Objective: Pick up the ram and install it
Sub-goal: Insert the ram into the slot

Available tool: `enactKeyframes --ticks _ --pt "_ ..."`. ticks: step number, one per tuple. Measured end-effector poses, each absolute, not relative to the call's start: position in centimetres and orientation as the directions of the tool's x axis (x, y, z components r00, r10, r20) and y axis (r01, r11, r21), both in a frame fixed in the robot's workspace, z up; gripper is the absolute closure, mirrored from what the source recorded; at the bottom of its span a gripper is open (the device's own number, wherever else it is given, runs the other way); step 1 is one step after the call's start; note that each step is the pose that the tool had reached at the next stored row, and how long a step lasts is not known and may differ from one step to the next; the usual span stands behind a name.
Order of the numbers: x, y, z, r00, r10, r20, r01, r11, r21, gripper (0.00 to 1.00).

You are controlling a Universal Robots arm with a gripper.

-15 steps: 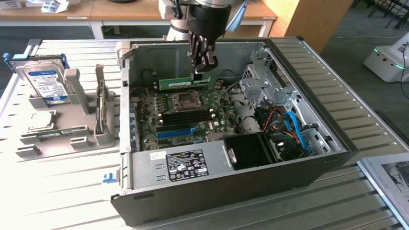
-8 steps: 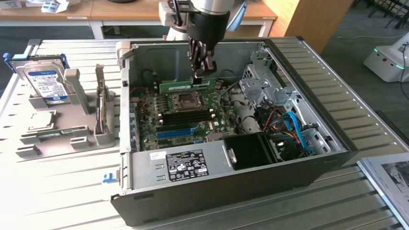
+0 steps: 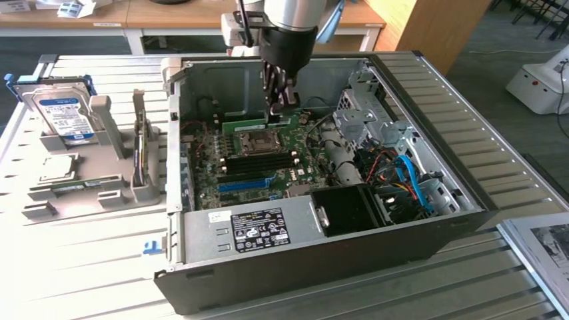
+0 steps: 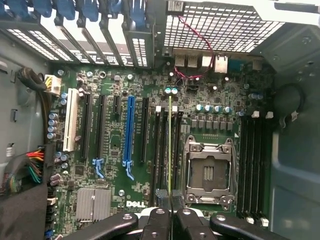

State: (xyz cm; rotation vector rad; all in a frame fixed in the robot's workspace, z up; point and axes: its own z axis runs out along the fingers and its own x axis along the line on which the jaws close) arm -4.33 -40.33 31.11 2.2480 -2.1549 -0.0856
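Note:
The ram is a thin green stick held level over the motherboard inside the open computer case. My gripper is shut on it between its middle and one end. In the wrist view the ram appears edge-on as a narrow green line running out from my gripper. It lies above the black memory slots, just beside the empty processor socket. I cannot tell whether the ram touches a slot.
A second bank of memory slots sits on the other side of the socket. Drive cage, black fan shroud and cables crowd the case at the exterior view's right. A grey parts holder with a blue-labelled hard drive stands outside.

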Motion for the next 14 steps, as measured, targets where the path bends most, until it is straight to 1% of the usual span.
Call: enactKeyframes --ticks 14 --pt "-4.3 -40.4 28.9 0.042 -0.999 -0.021 -0.997 -0.043 0.057 0.88"
